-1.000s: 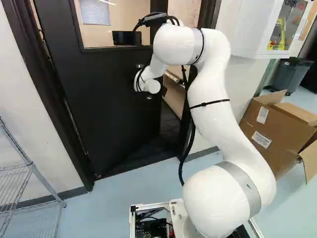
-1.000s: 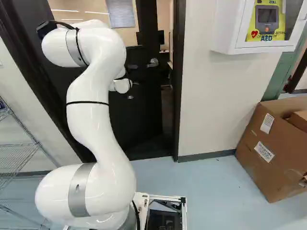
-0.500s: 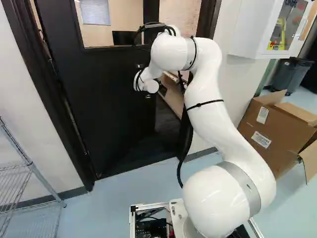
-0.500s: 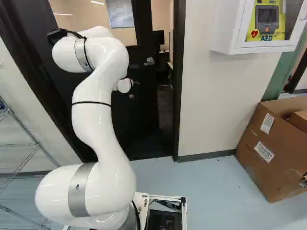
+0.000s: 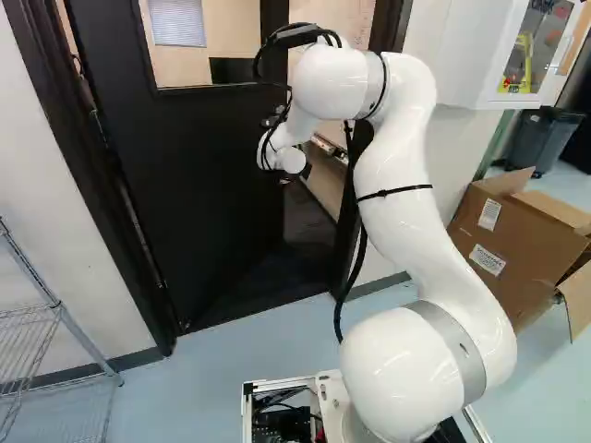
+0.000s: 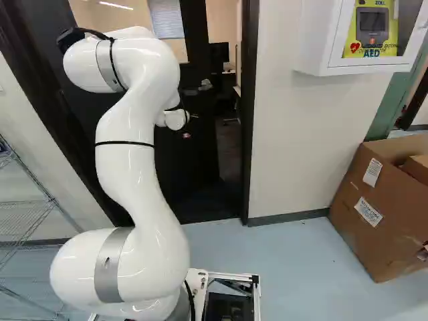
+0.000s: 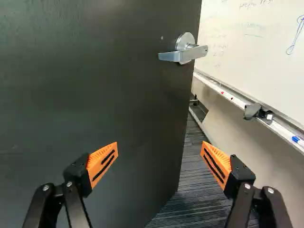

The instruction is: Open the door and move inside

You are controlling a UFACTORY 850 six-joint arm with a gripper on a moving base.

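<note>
"Fingers (image 7: 103, 164) first: how did they stand?"

"Wide apart, their orange pads (image 7: 216, 164) facing each other across a broad gap. One stood before the door (image 7: 95, 90), the other before the opening beside it."

"And the gripper (image 5: 295, 175) itself?"

"I had it near the door, mostly behind my own wrist in the left base view. The lever handle (image 7: 173, 56) was ahead of my fingers and apart from them, close to the door's free edge."

"Was the door open?"

"Partly. Its free edge stood away from the door frame (image 6: 249, 134), and through the gap I saw a dark striped floor (image 7: 190, 185) and a whiteboard (image 7: 247, 47). On the board's ledge (image 7: 282, 133) sat a dark eraser-like thing (image 7: 251, 111) and a blue-tipped marker (image 7: 296, 139)."

"What about farther out?"

"My arm (image 5: 392, 175) bent up and over from its base joint toward the door, cables looping at the top. At the right of the right base view, a white cabinet (image 6: 314, 40) hung on the wall, and a cardboard box (image 6: 368, 227) sat on the pale blue floor (image 6: 287, 267). Wire shelving (image 5: 85, 348) stood at the left of the left base view."
</note>
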